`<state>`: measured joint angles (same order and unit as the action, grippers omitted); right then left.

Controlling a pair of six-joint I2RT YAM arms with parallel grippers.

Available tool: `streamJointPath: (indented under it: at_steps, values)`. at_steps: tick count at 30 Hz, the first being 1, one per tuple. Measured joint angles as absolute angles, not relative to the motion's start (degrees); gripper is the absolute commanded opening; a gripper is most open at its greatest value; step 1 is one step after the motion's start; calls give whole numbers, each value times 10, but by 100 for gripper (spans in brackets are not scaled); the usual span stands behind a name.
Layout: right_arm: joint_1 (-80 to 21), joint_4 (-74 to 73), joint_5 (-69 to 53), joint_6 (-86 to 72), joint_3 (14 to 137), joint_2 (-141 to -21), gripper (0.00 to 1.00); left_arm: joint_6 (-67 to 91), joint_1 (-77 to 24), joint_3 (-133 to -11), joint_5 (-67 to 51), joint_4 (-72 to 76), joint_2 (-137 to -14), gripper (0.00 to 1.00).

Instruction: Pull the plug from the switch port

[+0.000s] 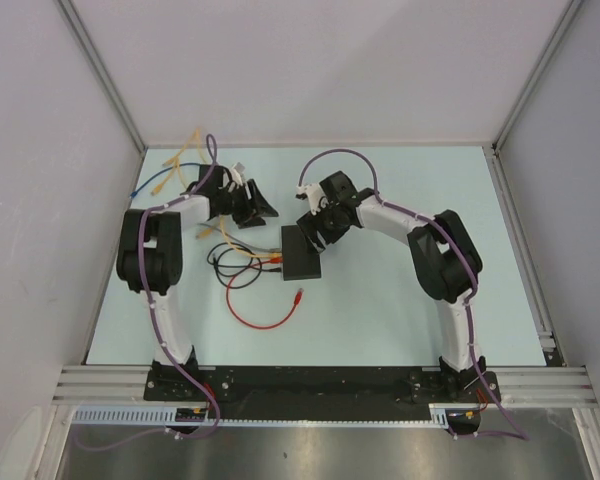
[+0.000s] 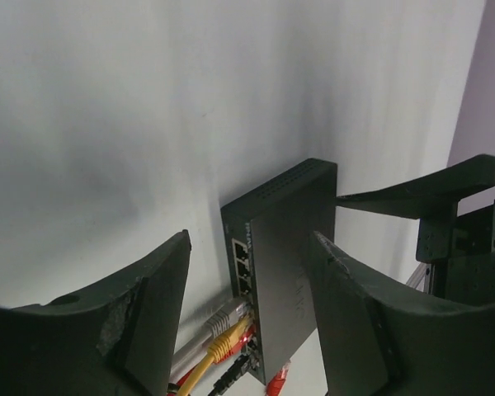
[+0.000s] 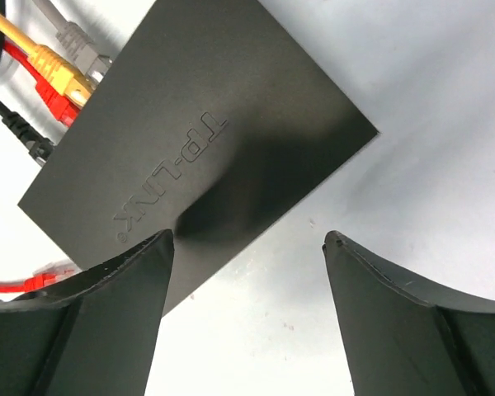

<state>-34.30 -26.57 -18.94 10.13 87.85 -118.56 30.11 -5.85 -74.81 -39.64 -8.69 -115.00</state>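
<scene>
Along the edge of the switch (image 1: 301, 255) that faces the left arm runs a row of ports (image 2: 241, 266). The switch itself lies flat on the table (image 1: 400, 320) with its label up. Four plugs sit side by side in that edge: a grey plug (image 3: 76, 43), a yellow plug (image 3: 54, 68), a red plug (image 3: 56, 106) and a black plug (image 3: 26, 139). The ports beyond the grey one, toward the switch's far end, show as open sockets. A loose red plug (image 1: 300, 295) lies just beside the switch's near edge, and its red cable (image 1: 265, 322) loops away on the near side. The right gripper (image 3: 247, 239) hangs over the switch's far end, fingers (image 3: 124, 289) spread wide with nothing between them. One finger overlaps the switch's edge in the wrist view, but whether it touches cannot be told. The left gripper (image 2: 252, 243) stands off the switch's port side, toward the far left. Its jaws are well apart and empty, and its camera looks along the port edge.
</scene>
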Motion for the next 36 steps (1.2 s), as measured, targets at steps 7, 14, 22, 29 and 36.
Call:
streamJointPath:
  at_steps: [7,14,22,29,36]
  values:
    - [-345,-287,-243,108,941,-1240,72,305,-71,-705,-364,-93,-1137,66]
    - [-366,-301,-260,124,1000,-1277,73,306,-72,-691,-345,-93,-1119,66]
    - [-375,-302,-229,134,1000,-1265,66,225,-63,-741,-324,-166,-1092,52]
    - [-346,-302,-234,130,993,-1207,10,124,-30,-739,-363,-221,-1081,52]
    - [-373,-302,-245,129,1005,-1222,0,61,-27,-743,-407,-283,-1101,56]
